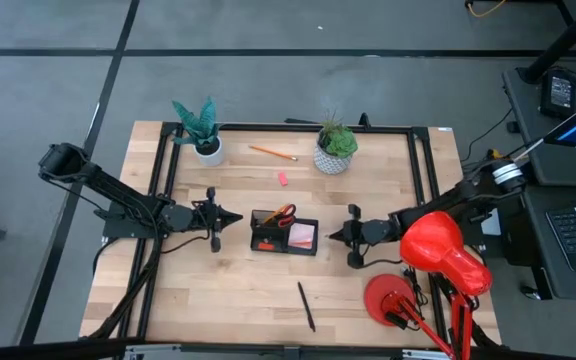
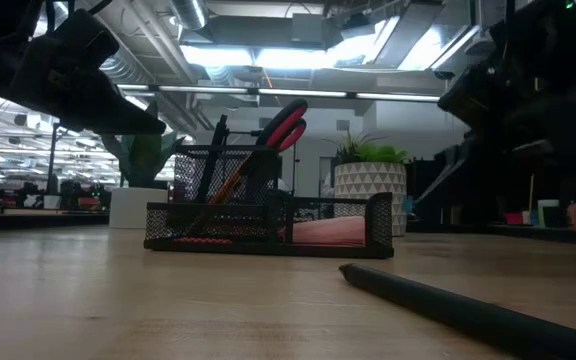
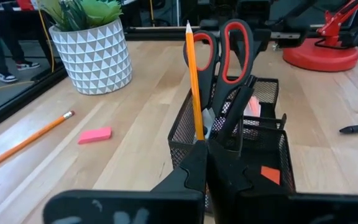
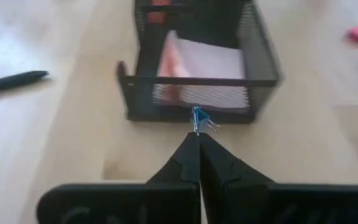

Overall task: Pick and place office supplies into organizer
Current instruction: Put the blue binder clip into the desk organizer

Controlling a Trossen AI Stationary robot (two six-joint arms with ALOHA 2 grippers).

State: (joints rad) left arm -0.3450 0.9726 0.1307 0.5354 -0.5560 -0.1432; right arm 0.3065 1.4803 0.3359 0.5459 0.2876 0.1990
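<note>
Wooden table [image 1: 218, 290], unlabelled black organizer [image 1: 284, 243]

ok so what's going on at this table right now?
Two arms are filling a black mesh desk organizer mid-table. Red-handled scissors, an orange pencil and a pink sticky-note block are already in. The right claw is shut on a small blue binder clip beside it; the left claw is shut and empty. A pink eraser, second pencil and dark pen remain out.

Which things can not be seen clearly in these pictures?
- Organizer contents, high view: too small to sort.
- Pen, low view: its near end is cut off by the edge.
- Blue clip at right gripper, right wrist view: blurred; whether it is gripped is unclear.
</note>
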